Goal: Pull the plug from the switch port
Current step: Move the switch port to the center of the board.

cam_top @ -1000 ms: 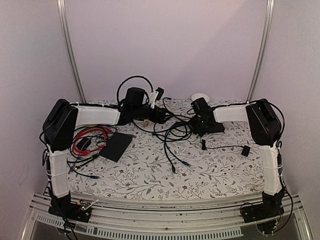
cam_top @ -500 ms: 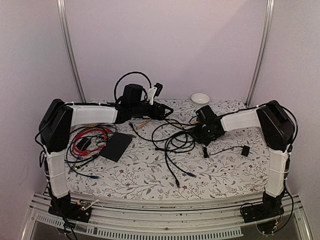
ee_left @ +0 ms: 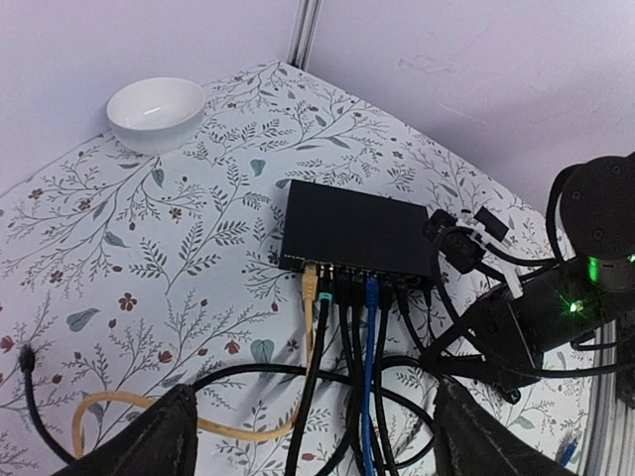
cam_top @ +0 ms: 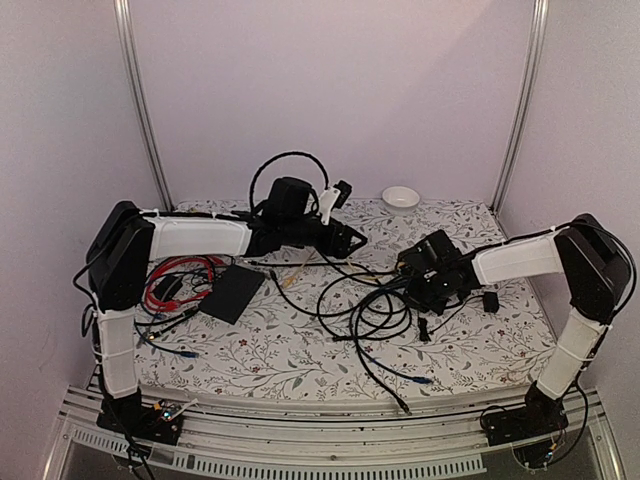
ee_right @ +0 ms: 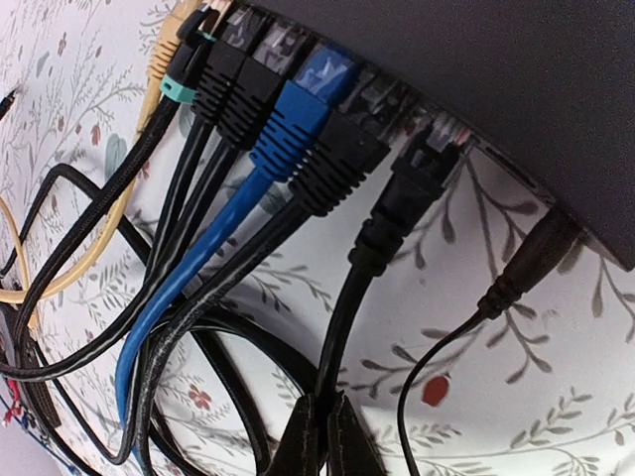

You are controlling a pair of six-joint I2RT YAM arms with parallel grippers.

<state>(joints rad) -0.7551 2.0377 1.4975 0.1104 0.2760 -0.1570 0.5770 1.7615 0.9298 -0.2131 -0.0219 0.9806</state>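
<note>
- Your right gripper is closed, its two fingertips pinched together on a round black cable that runs straight up out of them
- Follow that cable away from the fingertips and you reach a chunky black plug, seated in a socket of the switch, the flat matte black box lying just ahead of this gripper
- Left of that plug, as your right wrist sees it, the socket row holds another black one, a blue plug, several more black ones and a yellow plug at the far end; to its right a thin black barrel connector enters the casing
- Your left gripper is open, its dark fingers spread wide and raised above the floral cloth, with only loose cables lying below the gap
- The switch lies flat ahead of the left gripper, its socket edge turned towards the fingers and its cables fanning back under them
- A round white bowl stands beyond the switch, up and to the left of it, well apart
- A thin flat black slab lies well behind the left gripper, beside that arm's forearm
</note>
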